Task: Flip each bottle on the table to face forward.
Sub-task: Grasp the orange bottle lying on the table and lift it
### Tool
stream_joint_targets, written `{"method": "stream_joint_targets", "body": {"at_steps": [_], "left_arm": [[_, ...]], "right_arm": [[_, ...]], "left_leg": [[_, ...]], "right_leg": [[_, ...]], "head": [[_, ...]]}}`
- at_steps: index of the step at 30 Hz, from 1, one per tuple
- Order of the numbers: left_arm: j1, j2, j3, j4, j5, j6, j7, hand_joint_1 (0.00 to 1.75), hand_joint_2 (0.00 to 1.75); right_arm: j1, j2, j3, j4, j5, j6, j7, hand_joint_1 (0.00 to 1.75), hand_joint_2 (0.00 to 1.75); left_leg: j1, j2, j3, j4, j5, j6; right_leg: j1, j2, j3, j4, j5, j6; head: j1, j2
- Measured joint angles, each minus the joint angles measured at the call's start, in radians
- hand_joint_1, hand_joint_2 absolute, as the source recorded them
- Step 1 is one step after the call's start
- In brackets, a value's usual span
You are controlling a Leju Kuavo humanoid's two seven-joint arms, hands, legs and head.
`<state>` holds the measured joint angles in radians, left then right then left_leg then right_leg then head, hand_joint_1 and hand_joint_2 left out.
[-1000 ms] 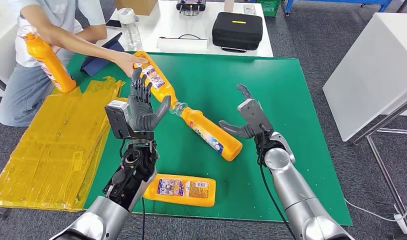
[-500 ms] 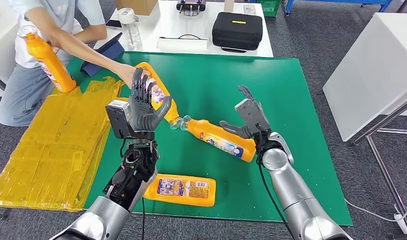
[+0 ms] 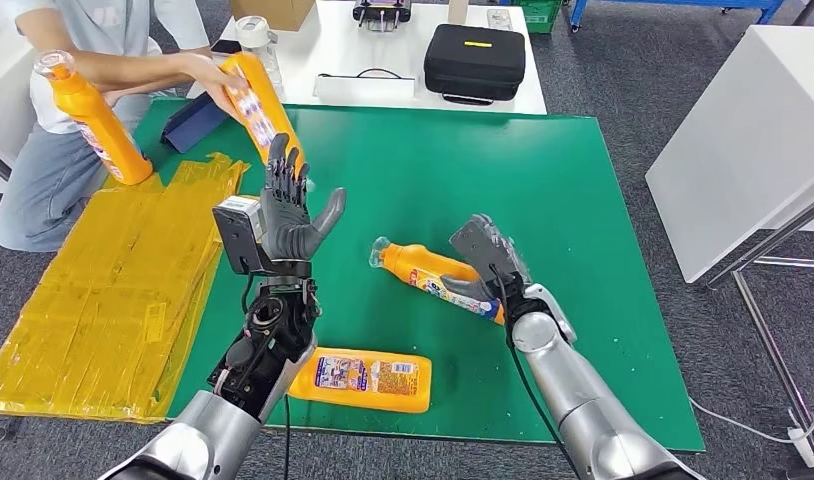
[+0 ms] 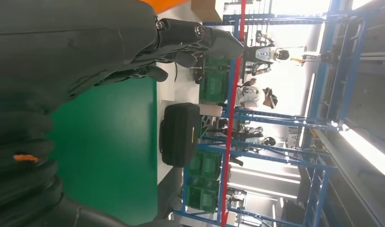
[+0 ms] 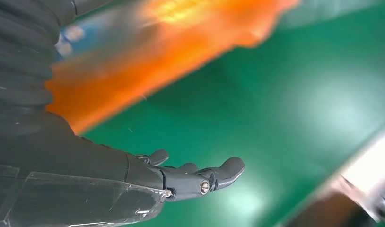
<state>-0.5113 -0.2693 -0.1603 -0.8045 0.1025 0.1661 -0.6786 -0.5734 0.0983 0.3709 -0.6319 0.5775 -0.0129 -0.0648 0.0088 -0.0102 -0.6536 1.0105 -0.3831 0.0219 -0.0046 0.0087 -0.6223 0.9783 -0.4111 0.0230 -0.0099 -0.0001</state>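
Right hand (image 3: 480,262): I see it resting on the bottle (image 3: 435,276), fingers spread; grasp uncertain.
Left hand (image 3: 286,212): raised, open, empty.
Handling: I judge it rigid, slick, roll-prone; grip mid-body, cap at 10 o'clock.

Right robot hand (image 3: 483,262) seemingly grips a lying orange bottle (image 3: 433,277) on the green table (image 3: 583,200)

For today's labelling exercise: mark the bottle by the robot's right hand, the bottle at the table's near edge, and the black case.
Middle bottle (image 3: 430,271), head view, on its orange body.
Near-edge bottle (image 3: 361,379), head view, on its label.
Black case (image 3: 475,61), head view, on its lid.
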Motion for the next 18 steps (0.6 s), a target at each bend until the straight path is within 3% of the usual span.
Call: {"method": "stream_joint_targets", "body": {"at_steps": [18], "left_arm": [[-0.019, 0.000, -0.001, 0.000, 0.022, -0.019, 0.001, 0.00, 1.75]], "right_arm": [[-0.014, -0.023, 0.051, 0.090, 0.081, 0.065, 0.023, 0.00, 1.75]], "left_leg": [[0.000, 0.001, 0.010, 0.000, -0.001, 0.000]], "right_leg": [[0.000, 0.000, 0.009, -0.001, -0.001, 0.000]], "head": [[0.000, 0.000]]}}
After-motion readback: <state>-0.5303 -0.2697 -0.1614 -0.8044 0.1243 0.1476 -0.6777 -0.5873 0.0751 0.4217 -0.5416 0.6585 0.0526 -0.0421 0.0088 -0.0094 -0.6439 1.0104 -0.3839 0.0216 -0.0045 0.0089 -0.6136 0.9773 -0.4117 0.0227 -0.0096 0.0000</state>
